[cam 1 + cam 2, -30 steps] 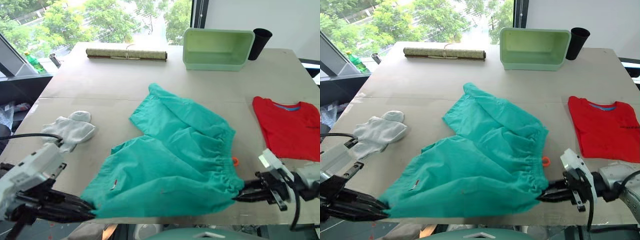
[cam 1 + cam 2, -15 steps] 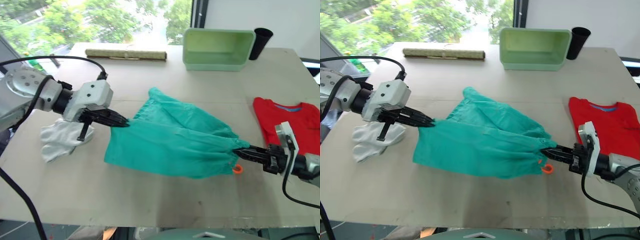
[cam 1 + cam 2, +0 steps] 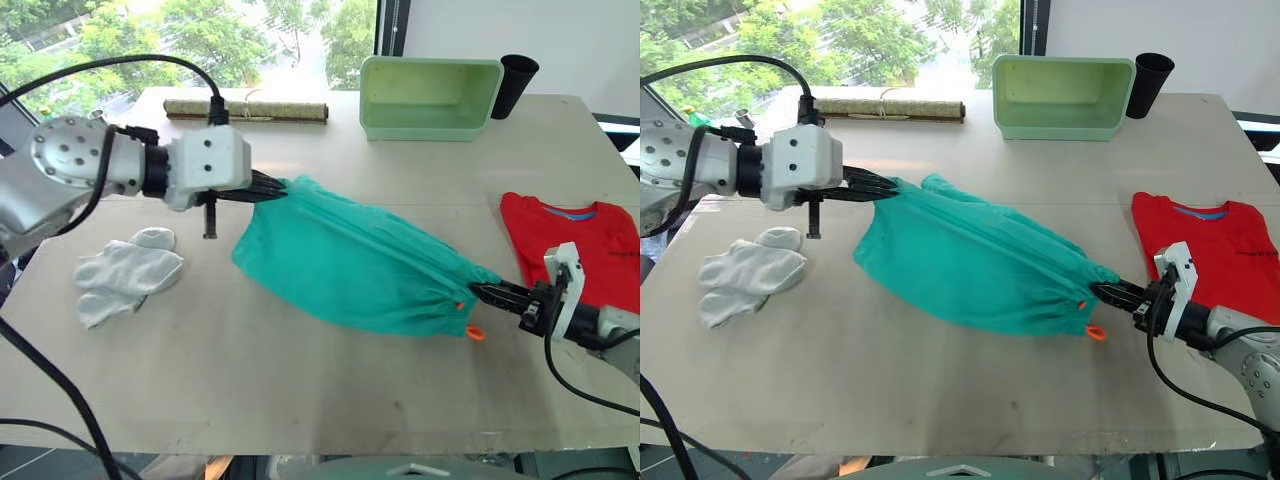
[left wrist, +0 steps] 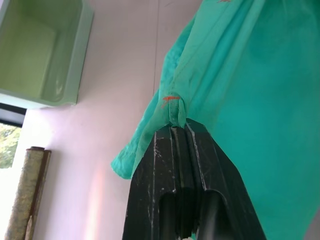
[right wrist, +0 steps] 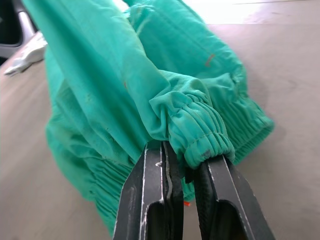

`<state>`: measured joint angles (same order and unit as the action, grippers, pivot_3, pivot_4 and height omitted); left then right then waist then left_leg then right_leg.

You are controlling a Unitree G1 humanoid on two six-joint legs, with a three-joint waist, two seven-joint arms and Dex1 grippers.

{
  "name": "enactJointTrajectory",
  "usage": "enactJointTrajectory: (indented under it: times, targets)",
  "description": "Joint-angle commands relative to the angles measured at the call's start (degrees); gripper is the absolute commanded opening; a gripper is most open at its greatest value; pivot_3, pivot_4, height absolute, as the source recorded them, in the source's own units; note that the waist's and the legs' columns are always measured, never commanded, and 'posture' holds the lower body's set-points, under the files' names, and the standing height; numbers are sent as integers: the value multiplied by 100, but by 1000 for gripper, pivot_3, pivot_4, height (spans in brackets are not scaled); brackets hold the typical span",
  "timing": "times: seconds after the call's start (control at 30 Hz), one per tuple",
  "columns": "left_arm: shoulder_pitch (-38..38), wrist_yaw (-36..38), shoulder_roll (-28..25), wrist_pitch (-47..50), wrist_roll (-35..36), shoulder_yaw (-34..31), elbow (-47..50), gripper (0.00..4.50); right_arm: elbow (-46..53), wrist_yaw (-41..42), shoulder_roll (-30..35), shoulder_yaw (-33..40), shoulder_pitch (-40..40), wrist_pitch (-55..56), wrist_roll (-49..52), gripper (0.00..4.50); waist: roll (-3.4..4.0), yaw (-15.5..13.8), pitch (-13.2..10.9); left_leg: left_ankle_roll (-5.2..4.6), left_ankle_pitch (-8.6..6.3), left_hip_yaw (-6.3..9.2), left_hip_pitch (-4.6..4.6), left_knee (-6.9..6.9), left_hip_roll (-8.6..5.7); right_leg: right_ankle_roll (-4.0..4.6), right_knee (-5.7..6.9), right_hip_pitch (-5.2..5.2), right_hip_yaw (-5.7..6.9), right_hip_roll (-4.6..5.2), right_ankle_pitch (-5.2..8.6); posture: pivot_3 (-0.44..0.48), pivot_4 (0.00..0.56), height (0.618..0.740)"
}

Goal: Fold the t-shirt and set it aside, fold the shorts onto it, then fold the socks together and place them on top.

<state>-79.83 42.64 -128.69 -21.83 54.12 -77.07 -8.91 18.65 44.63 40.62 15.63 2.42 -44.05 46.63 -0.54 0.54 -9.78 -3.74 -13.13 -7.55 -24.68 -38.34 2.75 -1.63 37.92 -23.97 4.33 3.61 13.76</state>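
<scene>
Item: shorts, teal, gathered waistband, orange drawstring dangling at the waistband end; held stretched across mid-table, bulk draped on the surface. L gripper pinched tight on a leg-hem corner toward the far-left part of the table; left wrist view confirms fabric bunched betw. closed fingers. R gripper clamped on the waistband corner, near the right edge; right wrist view shows elastic wedged betw. both fingers. Step in hand (judged): folding shorts in half, lifted edge being carried over the lower layer. To do well: keep even tension betw. both grips so the fold line runs straight; lay the carried edge flush w/ the edge beneath before letting go; lower both ends together, else fabric likely to bunch or skew; watch the drawstring doesn't get dragged loose under the fold. Then shorts go onto the t-shirt, red, blue collar lining, already folded flat at the right edge, just beside R gripper; approach low risks scuffing its fold. Socks, light grey pair, lying loose near the left edge, well apart from shorts, not yet folded. Other: green bin at far edge, open side up; black cup just beside it toward the far-right corner; rolled mat along far edge, left of bin. None in the travel path; far items well apart from the work area.
</scene>
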Motion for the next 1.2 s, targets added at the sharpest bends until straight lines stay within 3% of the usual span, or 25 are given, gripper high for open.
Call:
enactJointTrajectory:
  times: [0.03, 0.27, 0.67, 1.2]
  targets:
    - [-92, -746, -31, 167, -484, -417, 203, 32, -42, -277, -96, 28, -198, 43, -144, 0, 0, -1, 0, 1, 1, 1, 1, 0, 0, 5, 1, 1, 0, 0, -3, 0, 150, 740]
    - [-307, -2175, -31, 709, -1044, -701, 586, 32, -127, -556, -222, -23, -366, -62, -300, 0, 0, -9, 0, 2, 1, 5, -2, 4, -2, 15, -1, 0, 2, -2, -8, 0, 150, 740]
    - [-674, -3366, -31, 1286, -567, -874, 941, 32, -107, -933, -493, -122, -729, -54, -455, 0, 1, -4, 0, 3, 1, 5, 1, 4, -2, 16, 2, 0, 1, -1, -9, 0, 150, 740]
    - [-763, -2880, -31, 1295, 176, -845, 982, 32, -417, -753, -470, -187, -963, 138, -660, 0, 1, -3, 0, 3, 1, 5, -1, 4, -3, 16, 1, 0, 3, -1, -9, 0, 150, 740]
